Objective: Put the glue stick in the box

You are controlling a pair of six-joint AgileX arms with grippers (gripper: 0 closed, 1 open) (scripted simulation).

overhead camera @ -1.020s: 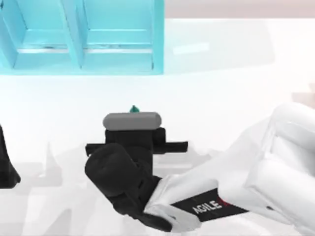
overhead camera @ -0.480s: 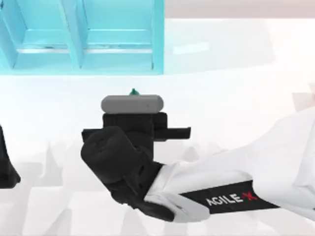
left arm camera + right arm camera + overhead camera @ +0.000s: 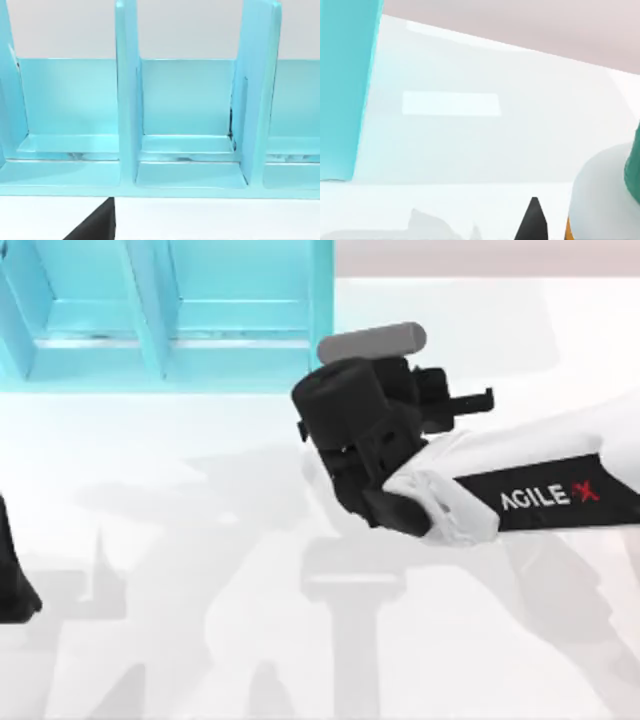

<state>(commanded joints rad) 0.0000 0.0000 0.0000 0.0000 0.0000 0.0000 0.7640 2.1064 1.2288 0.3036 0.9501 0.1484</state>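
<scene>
Black and mostly hidden under its own wrist in the top view, the right gripper (image 3: 375, 365) sits at the far side of the table, just to the right of the box's right-hand wall; its jaws appear narrowed onto the glue stick (image 3: 600, 195), which the right wrist view shows very close to the camera, with a white shoulder, the edge of a dark green cap and a sliver of orange label; one dark pointed fingertip (image 3: 534, 221) stands just beside the stick, and the other side of the grasp is out of frame; the stick is thus outside the box, next to its outer right wall and over the white table (image 3: 200, 530), with open tabletop stretching away behind it; a grey cylinder (image 3: 372, 342) lies across the far end of the wrist, and from there the white forearm with its AgileX lettering (image 3: 540, 498) runs off to the right edge; the arm's pale shadow (image 3: 350, 585) lies on the table nearer the camera; the turquoise box (image 3: 320, 330) occupies the far left, split by upright dividers into open compartments; the left wrist view looks straight into those compartments, which hold nothing; the left arm (image 3: 12, 585) is parked at the near left edge of the table, well apart from the stick, and whether its gripper is wide or narrow I cannot tell.
</scene>
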